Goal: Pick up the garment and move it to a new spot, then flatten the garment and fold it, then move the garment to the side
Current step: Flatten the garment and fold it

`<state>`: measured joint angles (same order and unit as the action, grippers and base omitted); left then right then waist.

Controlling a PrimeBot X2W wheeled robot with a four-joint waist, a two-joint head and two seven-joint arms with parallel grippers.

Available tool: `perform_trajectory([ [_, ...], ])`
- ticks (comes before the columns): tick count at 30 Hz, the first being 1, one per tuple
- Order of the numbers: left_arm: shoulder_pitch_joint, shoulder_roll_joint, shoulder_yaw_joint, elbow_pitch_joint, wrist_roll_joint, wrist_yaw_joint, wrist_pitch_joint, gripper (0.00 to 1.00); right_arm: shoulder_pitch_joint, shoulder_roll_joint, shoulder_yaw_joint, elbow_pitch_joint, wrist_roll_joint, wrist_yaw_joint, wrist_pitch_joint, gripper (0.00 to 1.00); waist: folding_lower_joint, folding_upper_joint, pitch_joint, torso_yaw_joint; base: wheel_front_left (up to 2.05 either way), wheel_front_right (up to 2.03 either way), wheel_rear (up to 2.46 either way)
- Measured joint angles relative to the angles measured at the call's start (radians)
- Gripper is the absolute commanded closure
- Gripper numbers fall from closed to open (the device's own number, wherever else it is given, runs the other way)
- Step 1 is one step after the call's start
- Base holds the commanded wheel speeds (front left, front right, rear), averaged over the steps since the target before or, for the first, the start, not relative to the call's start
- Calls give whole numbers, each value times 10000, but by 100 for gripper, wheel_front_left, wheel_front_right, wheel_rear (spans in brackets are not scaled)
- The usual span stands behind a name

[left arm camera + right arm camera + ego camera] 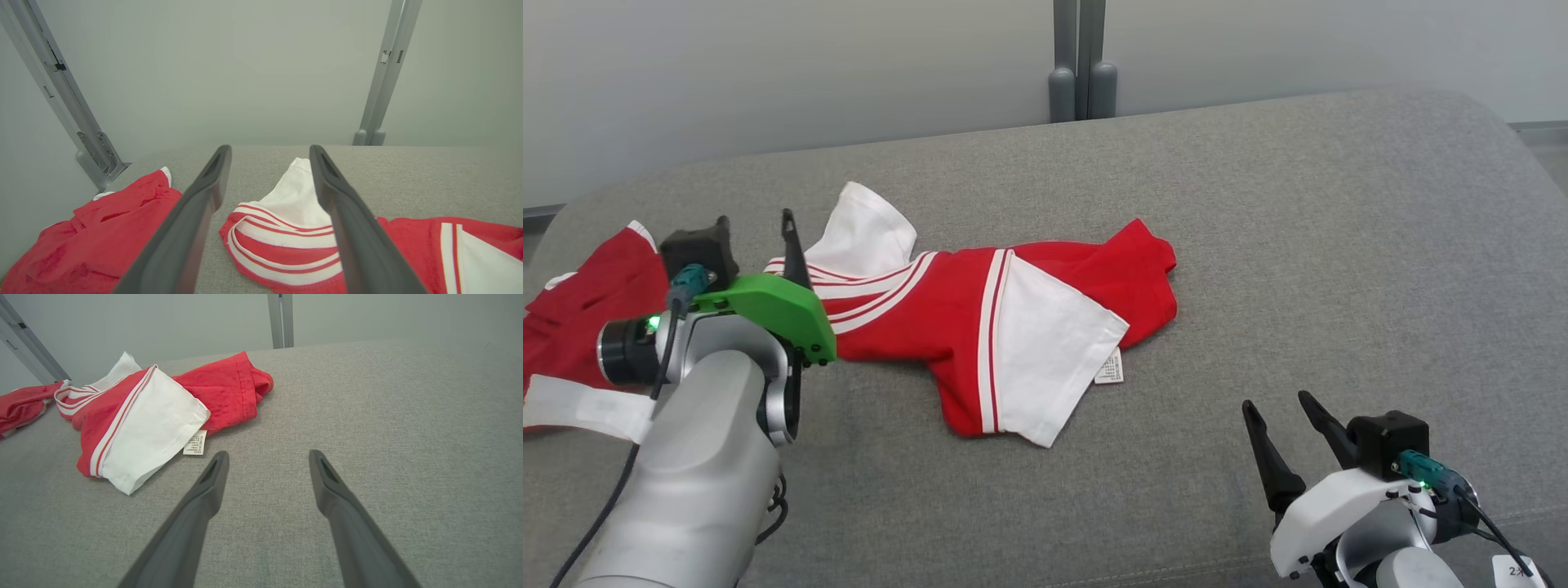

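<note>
Item: garment, a red top with white sleeves and red-and-white striped trim. Lies crumpled on the grey padded bench, left of centre, neither flat nor folded. One white sleeve is turned over the red body towards the near side, with a care label showing at its edge. The striped collar end points left, and the red hem is bunched at the far right.

Left hand: fingers spread wide and holding nothing, poised over the collar end. The right finger crosses above the stripes; whether it touches the cloth cannot be told.

Right hand: fingers spread and empty, at the near right over bare bench, well apart from the garment.

Also present: a second red garment heaped at the far left edge, partly behind the left arm and apart from the first; grey wall posts behind the bench.

Step, as judged: the garment appears set down at its spot, so flattening is in hand and folding is not yet begun.

Next move calls for: each hand to take an opposite end, collar side and hem side, and draw the cloth taut and flat. The turned sleeve needs laying out, and the neighbouring red heap should be left alone
</note>
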<state>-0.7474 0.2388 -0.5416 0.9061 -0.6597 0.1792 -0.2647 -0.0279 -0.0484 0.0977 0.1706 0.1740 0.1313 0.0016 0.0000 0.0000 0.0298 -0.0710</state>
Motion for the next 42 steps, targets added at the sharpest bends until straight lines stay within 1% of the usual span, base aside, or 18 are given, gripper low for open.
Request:
perform_trajectory([
  [3,14,-362,-539,90,161,-719,265,0,16,0,-27,12,0,0,0,0,0,0,-60,5,0,0,0],
  [5,90,-754,-999,86,272,-1246,616,0,25,0,-46,19,8,0,0,0,0,0,-90,24,0,0,0],
  [7,206,-1191,-1476,67,387,-1653,965,0,33,2,-36,31,50,0,0,0,0,0,-117,33,0,0,0],
  [9,313,-1452,-1885,0,454,-2006,1277,0,34,2,-23,36,71,0,-2,0,0,0,-126,31,0,0,0],
  [12,546,-1707,-2568,-107,625,-2291,1735,0,32,2,-6,38,81,0,-2,0,0,0,-104,6,0,0,0],
  [15,669,-1847,-3032,-245,723,-2303,1942,0,21,2,31,35,81,0,-2,0,0,0,-62,-88,0,0,0],
  [16,686,-1864,-3139,-267,748,-2247,1967,0,15,2,33,29,81,0,-2,0,0,1,-40,-131,0,0,0],
  [19,830,-1877,-3494,-276,811,-2134,2144,0,7,2,6,21,75,0,-2,0,0,0,47,-285,0,0,0],
  [20,830,-1877,-3494,-276,811,-2134,2144,0,7,2,6,21,75,0,-2,0,0,0,47,-285,0,0,0],
  [25,1067,-1900,-4176,-483,882,-2123,2286,0,-3,0,-38,-13,40,0,-2,0,0,0,257,-553,0,0,0],
  [28,1070,-1900,-4479,-477,882,-1900,2360,0,-65,-2,-48,-44,27,0,-2,0,0,0,410,-708,0,0,0],
  [32,1015,-1900,-4807,-186,982,-1434,2357,0,-175,0,-21,-86,6,0,-2,0,0,0,603,-900,0,0,0],
  [38,940,-1898,-5181,401,1018,-1214,2385,1,-191,0,19,-84,0,0,-19,0,0,0,803,-1143,0,0,0],
  [39,910,-1900,-5221,460,1016,-1177,2382,25,-192,0,23,-84,0,0,-21,0,0,0,831,-1171,0,0,0],
  [40,867,-1902,-5248,523,1011,-1175,2368,57,-195,0,31,-86,0,0,-25,0,0,0,858,-1195,0,0,0],
  [41,808,-1902,-5267,600,997,-1158,2357,75,-198,0,36,-86,0,0,-31,0,0,0,883,-1215,0,0,0],
  [42,770,-1902,-5290,662,991,-1120,2313,100,-198,0,38,-88,0,0,-31,0,0,0,906,-1231,0,0,0],
])
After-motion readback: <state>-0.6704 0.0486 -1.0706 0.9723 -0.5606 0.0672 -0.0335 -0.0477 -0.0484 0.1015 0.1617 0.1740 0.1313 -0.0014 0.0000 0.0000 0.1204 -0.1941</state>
